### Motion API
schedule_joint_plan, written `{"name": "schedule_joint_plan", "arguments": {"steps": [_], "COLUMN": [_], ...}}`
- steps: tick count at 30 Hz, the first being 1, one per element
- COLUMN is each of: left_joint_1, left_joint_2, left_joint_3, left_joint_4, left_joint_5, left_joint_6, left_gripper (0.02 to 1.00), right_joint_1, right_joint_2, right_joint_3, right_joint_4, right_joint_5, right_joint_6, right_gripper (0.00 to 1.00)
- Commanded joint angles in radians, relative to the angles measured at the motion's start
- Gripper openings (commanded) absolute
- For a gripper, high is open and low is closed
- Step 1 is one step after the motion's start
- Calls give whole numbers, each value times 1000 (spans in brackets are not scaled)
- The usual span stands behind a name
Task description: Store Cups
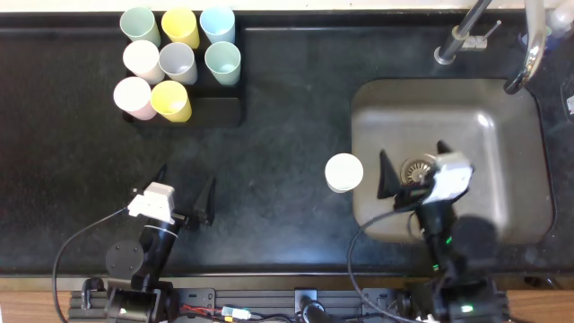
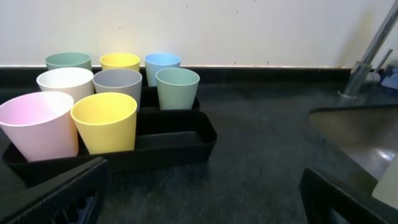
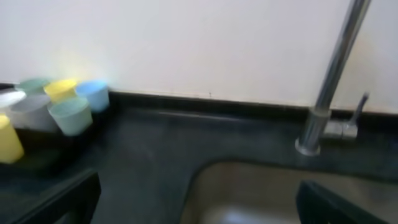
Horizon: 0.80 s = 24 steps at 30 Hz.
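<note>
The loose white cup (image 1: pixel 343 172) stands on the dark worktop (image 1: pixel 287 135), right at the left rim of the sink (image 1: pixel 502 99). It is well apart from the black tray (image 1: pixel 226 111) at the far left, where eight stored cups (image 1: pixel 177 63) sit and the near-right slot looks free. The cup appears to be thin, stiff plastic: light, smooth and somewhat slippery. It is unlikely to break but would be easy to tip or squash. A hold across the rim, one finger inside and one outside, or a gentle pinch around the upper wall seems soundest. The right pincer (image 1: pixel 413 154) hovers over the sink basin with its jaws spread wide. The cup lies just to its left, near but not between the fingers. The left pincer (image 1: pixel 186 190), equally wide and holding nothing, is at the near left, with the cup well off to its right.
</note>
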Motion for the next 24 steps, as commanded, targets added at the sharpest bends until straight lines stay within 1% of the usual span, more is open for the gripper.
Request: {"name": "schedule_joint_plan", "arguments": {"steps": [1,3,5,7,10,12,14,18,24], "left_joint_1": [8,8,8,8,8,8,8,8,8], "left_joint_2": [-10,-10,-10,-10,-10,-10,-10,-10,-10], "left_joint_3": [0,0,0,0,0,0,0,0,0], "left_joint_4": [-3,-3,-3,-3,-3,-3,-3,-3,-3], "left_joint_5": [17,17,17,17,17,17,17,17,17], "left_joint_6": [19,19,19,19,19,19,19,19,19], "left_gripper": [1000,1000,1000,1000,1000,1000,1000,1000,1000], "right_joint_1": [-2,-2,-2,-2,-2,-2,-2,-2,0], "right_joint_2": [242,365,481,584,721,803,877,1008,1133], "right_joint_3": [352,504,621,699,750,751,751,751,751], "right_joint_4": [-275,-473,-628,-751,-883,-937,-977,-1000,-944], "right_joint_5": [-30,-31,-33,-61,-120,-158,-177,-177,-167], "right_joint_6": [24,30,31,31,30,30,29,34,34], "right_gripper": [996,998,996,998,998,996,998,998,1000]}}
